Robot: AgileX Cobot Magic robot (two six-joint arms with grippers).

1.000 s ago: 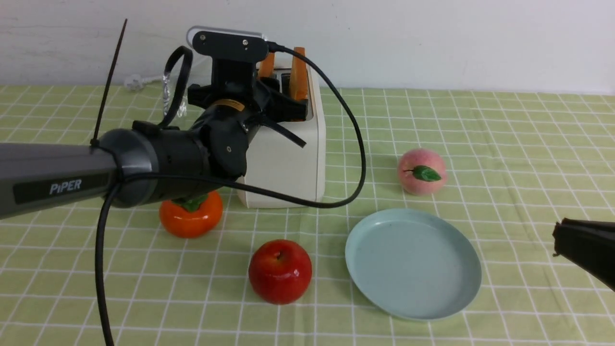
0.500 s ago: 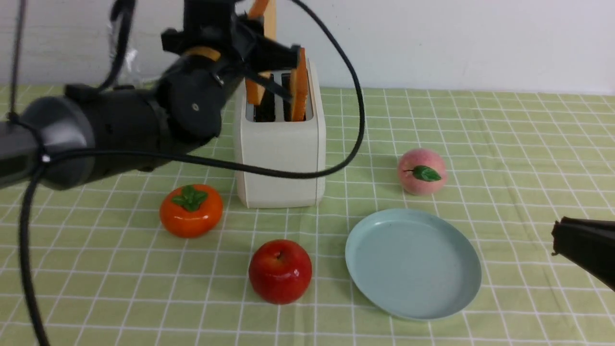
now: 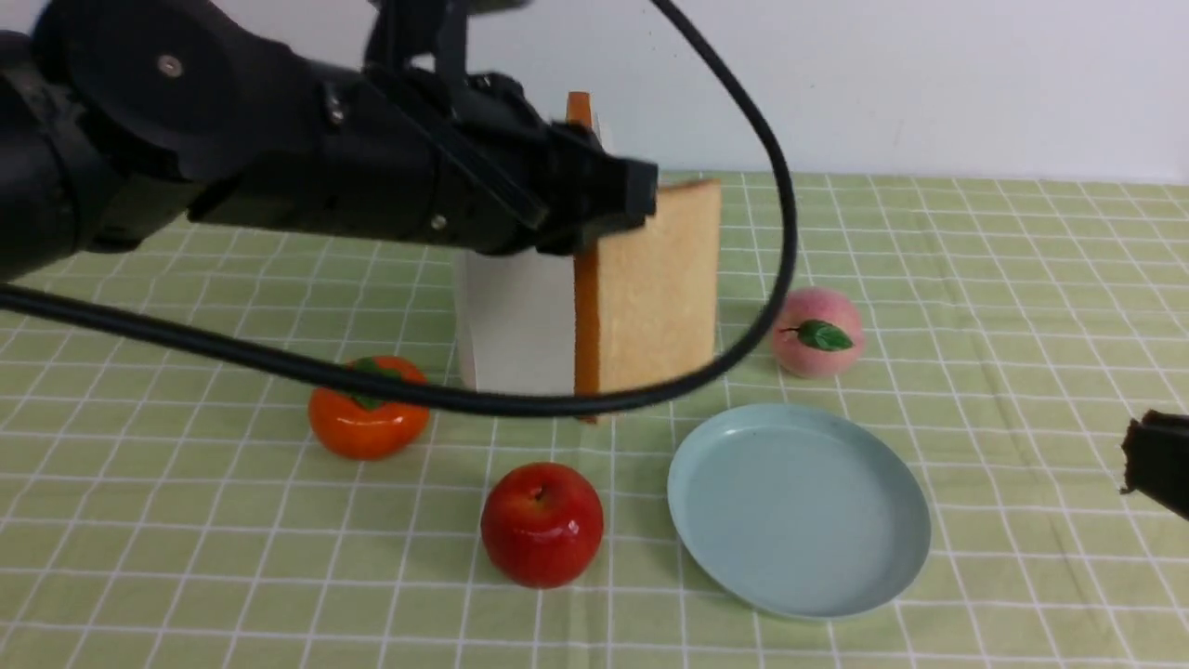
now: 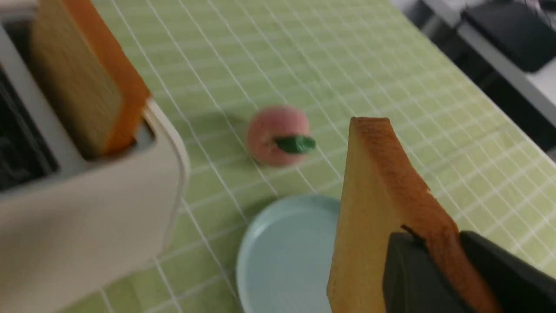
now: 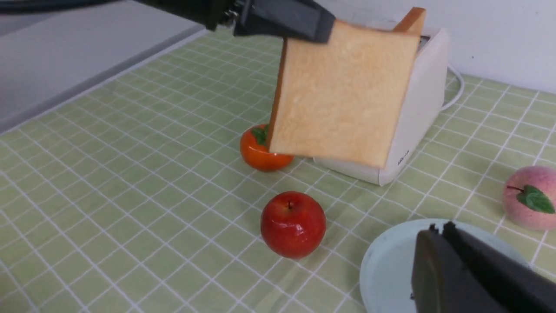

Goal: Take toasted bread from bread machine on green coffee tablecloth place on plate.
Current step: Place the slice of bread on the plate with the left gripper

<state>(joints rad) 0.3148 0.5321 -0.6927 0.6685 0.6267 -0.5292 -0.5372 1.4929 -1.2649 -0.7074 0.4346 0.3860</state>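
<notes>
My left gripper [image 3: 633,197] is shut on the top edge of one toasted bread slice [image 3: 655,288] and holds it upright in the air, in front of the bread machine [image 3: 511,316] and above the plate's far-left side. The left wrist view shows the fingers clamping its crust [image 4: 382,191]. The second slice [image 3: 579,105] stands in the toaster's slot [image 4: 82,87]. The pale blue-green plate [image 3: 799,511] lies empty on the green checked tablecloth [image 3: 975,279]. My right gripper [image 5: 438,228] is shut and empty, hovering to the right of the plate.
A red apple [image 3: 542,525] sits left of the plate, an orange persimmon [image 3: 369,423] left of the toaster, and a pink peach [image 3: 816,332] behind the plate. The left arm's black cable [image 3: 743,325] loops in front of the toaster. A white wall stands behind.
My left gripper has lifted one slice up out of the toaster and carried it forward and right toward the plate. The right gripper has shifted slightly to the right.
</notes>
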